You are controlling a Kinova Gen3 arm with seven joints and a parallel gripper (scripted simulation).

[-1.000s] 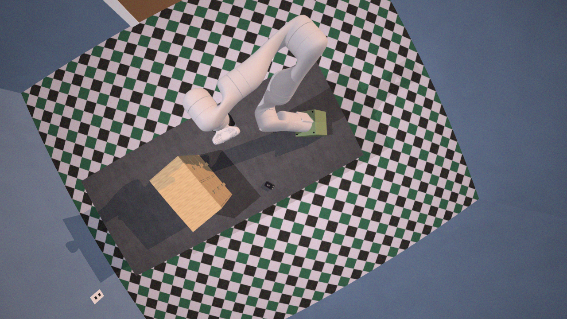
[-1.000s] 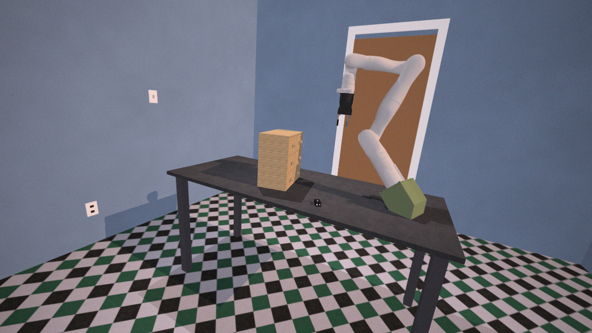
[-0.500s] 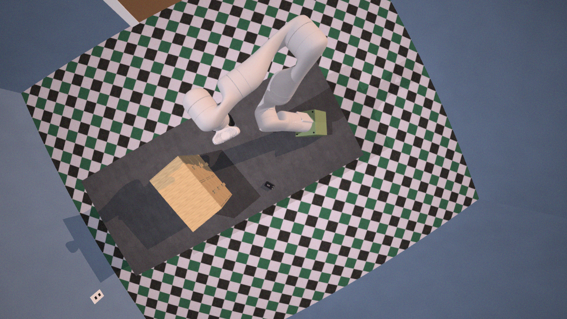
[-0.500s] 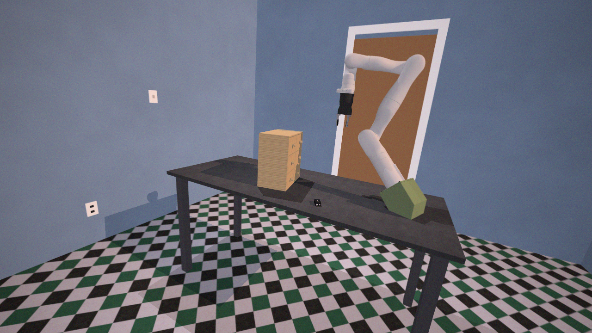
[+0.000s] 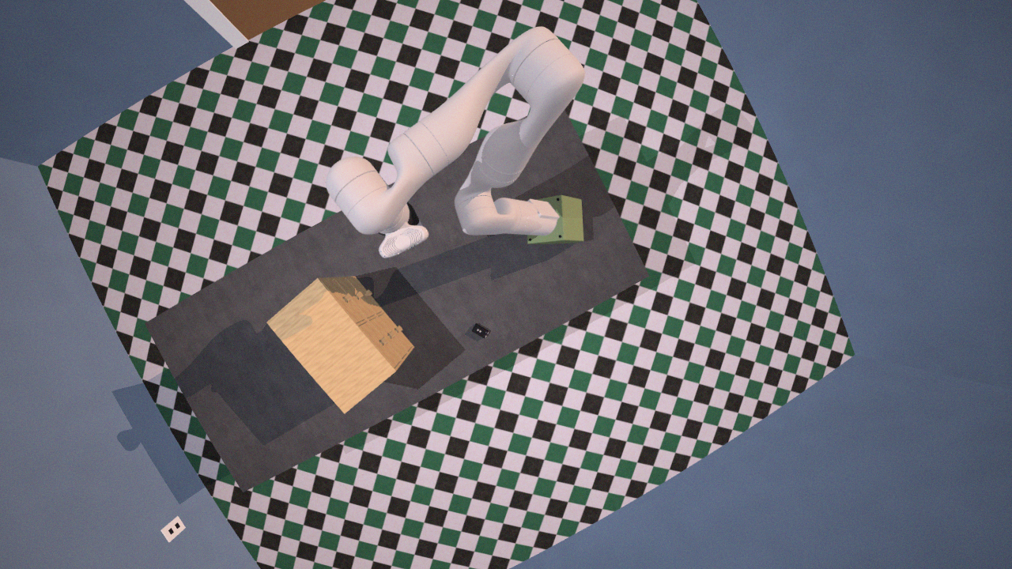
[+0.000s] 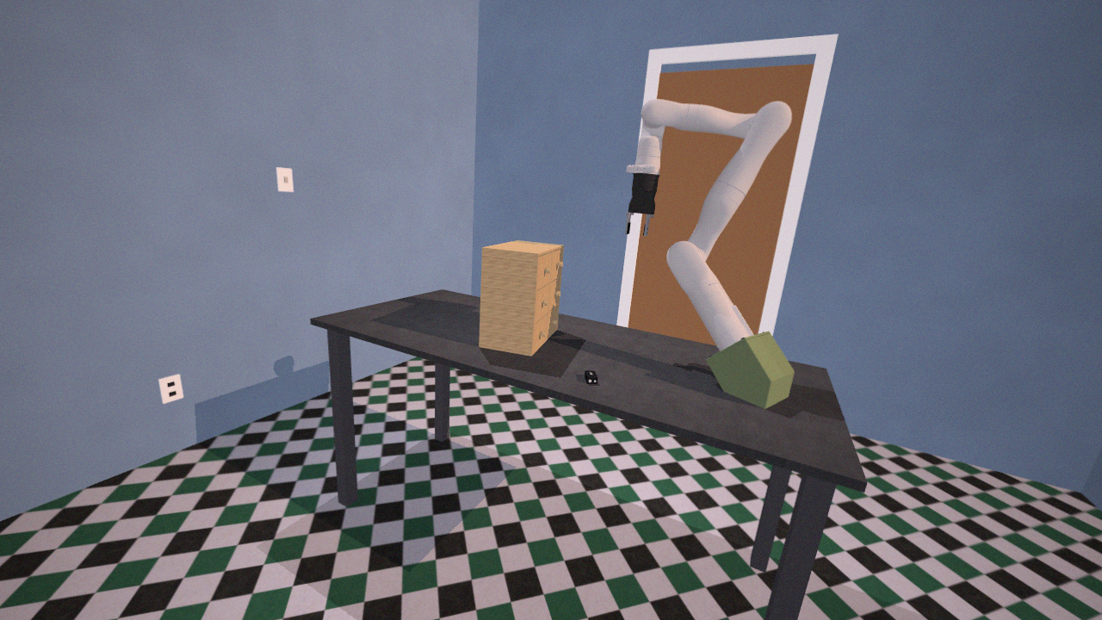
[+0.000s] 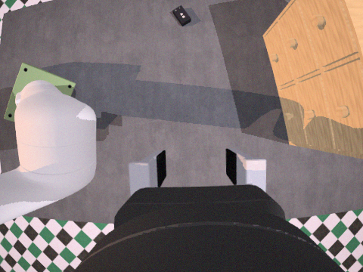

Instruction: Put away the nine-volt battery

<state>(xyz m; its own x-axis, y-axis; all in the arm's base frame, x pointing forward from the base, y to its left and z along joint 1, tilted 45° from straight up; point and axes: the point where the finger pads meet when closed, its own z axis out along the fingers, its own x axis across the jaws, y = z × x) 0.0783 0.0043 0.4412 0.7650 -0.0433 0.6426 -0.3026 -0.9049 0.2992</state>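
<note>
A small wooden chest (image 5: 341,341) with six knobbed drawers stands on the dark table; it also shows in the exterior view (image 6: 520,296) and at the right of the wrist view (image 7: 323,56). All its drawers look pushed in. A small black nine-volt battery (image 5: 481,329) lies on the table to the right of the chest, near the front edge; it shows in the exterior view (image 6: 591,376) and in the wrist view (image 7: 181,15). My gripper (image 6: 639,225) hangs high above the table's back edge, open and empty, fingers pointing down (image 7: 196,168).
The arm's green base block (image 5: 560,220) (image 6: 751,369) sits on the table's right part. The white arm link (image 7: 51,126) fills the left of the wrist view. A brown door (image 6: 724,192) stands behind the table.
</note>
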